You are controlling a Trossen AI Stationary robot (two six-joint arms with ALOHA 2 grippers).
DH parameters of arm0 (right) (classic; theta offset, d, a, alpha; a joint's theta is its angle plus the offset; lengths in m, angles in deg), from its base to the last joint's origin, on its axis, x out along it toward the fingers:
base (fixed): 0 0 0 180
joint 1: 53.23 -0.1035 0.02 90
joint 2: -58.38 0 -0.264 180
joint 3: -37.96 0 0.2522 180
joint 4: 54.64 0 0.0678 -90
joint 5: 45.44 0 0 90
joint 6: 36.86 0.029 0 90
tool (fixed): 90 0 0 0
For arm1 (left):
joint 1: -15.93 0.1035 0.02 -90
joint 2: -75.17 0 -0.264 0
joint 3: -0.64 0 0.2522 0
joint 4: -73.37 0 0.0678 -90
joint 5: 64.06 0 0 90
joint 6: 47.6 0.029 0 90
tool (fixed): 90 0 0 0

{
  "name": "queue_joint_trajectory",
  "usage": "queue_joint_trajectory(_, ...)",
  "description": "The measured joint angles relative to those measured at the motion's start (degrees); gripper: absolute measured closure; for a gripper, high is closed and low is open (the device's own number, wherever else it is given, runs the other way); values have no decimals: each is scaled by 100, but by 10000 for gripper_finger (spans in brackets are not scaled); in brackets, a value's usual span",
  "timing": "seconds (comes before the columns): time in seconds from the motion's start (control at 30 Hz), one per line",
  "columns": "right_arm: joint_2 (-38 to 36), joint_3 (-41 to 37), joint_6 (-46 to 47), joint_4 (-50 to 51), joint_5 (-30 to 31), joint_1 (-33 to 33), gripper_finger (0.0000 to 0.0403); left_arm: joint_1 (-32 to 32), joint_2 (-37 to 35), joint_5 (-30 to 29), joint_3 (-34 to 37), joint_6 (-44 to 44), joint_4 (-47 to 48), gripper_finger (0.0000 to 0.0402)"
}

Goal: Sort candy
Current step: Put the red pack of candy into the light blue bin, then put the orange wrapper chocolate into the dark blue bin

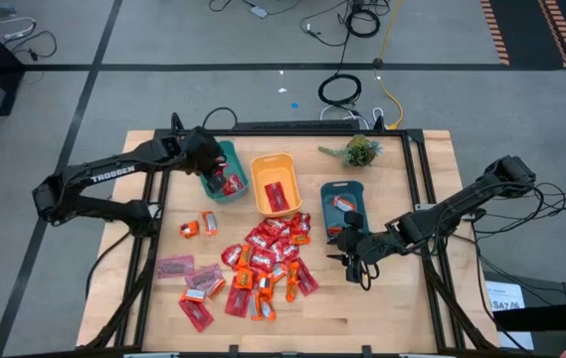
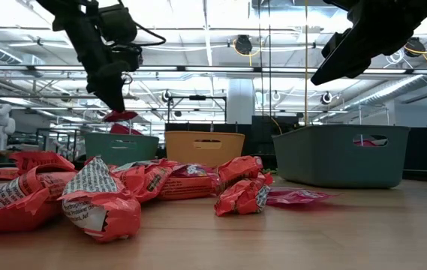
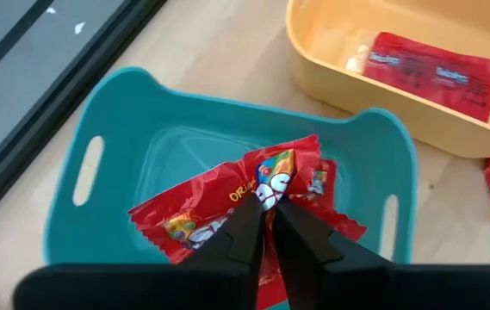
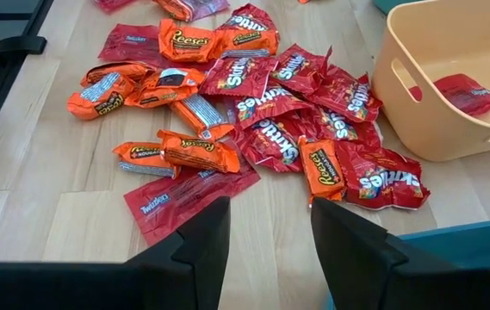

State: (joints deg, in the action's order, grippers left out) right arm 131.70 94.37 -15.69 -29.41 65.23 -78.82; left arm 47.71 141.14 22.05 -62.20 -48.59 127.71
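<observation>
My left gripper (image 3: 267,226) hangs over the teal bin (image 3: 98,112) at the table's far left, shut on a red candy packet (image 3: 283,172). More red candy (image 3: 193,220) lies on that bin's floor. The loose candy pile (image 1: 263,264), red and orange packets, covers the middle of the table. Two pale pink packets (image 1: 175,267) lie at its left. My right gripper (image 1: 352,261) waits open above the wood right of the pile, nothing between its fingers (image 4: 201,241). My left gripper pinches the red packet between its two fingertips at the packet's near edge (image 3: 272,191). The fingers slant down from above. The packet is lifted clear, above the teal bin's rim (image 2: 121,137), hanging just under the fingertips (image 2: 119,115).
A yellow bin (image 1: 275,184) holding a red packet (image 3: 434,69) stands right of the teal one. A blue-grey bin (image 1: 342,204) stands further right, close to my right gripper. A small green plant (image 1: 359,151) sits at the far edge. Bare wood lies along the near edge.
</observation>
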Motion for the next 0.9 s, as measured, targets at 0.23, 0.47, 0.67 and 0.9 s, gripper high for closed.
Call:
queue_joint_trajectory(0.23, 0, 0, -63, 0, 0, -2, 246, 11, 0, -274, 0, -149, 5, 325)
queue_joint_trajectory(0.47, -2, 0, -63, 0, 0, 0, 246, 10, 0, -373, 0, -279, -22, 288)
queue_joint_trajectory(0.67, -2, 0, -66, -2, 0, 0, 246, 7, 0, -378, -39, -445, 166, 274)
queue_joint_trajectory(0.9, 0, 0, 10, -4, 0, -1, 246, -166, -200, -380, -153, -1274, 733, 274)
